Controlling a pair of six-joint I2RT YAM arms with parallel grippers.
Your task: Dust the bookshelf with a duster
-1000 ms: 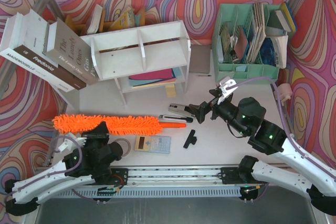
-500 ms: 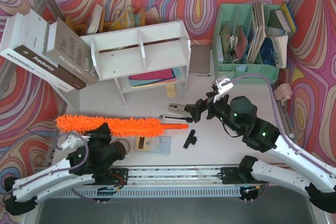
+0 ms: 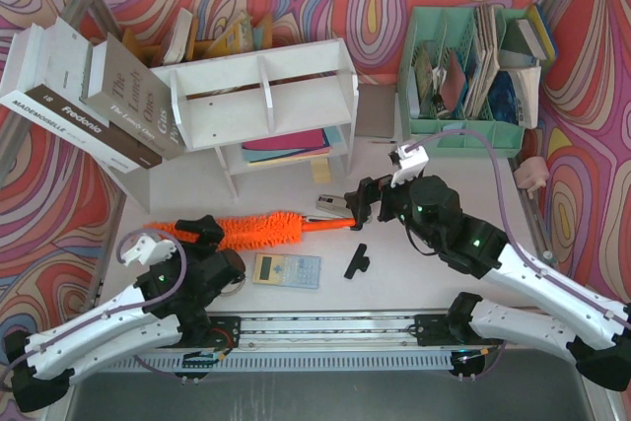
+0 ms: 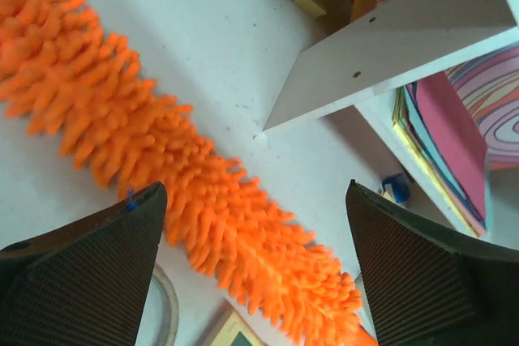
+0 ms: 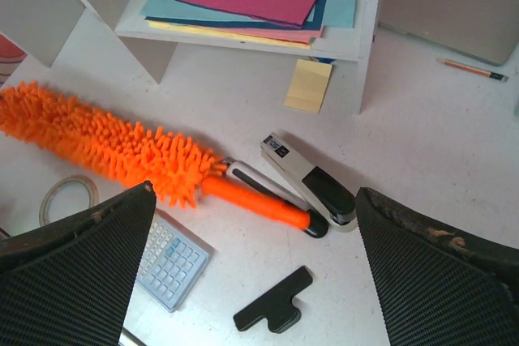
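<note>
While its two fingers stand wide apart, the left gripper hangs just over the duster. The orange fluff runs crosswise under the jaws and lies flat on the table (neither pad appears to touch it in the wrist view). Ahead of that gripper and to its right stands the bookshelf, with coloured paper stacked on its lower tier. The right gripper is likewise spread wide and holds nothing. Directly below it lies the duster's orange handle, just beside a stapler. Closer in under this gripper are a calculator and a black clip. Farther ahead, a yellow note pad lies by the shelf's foot.
</note>
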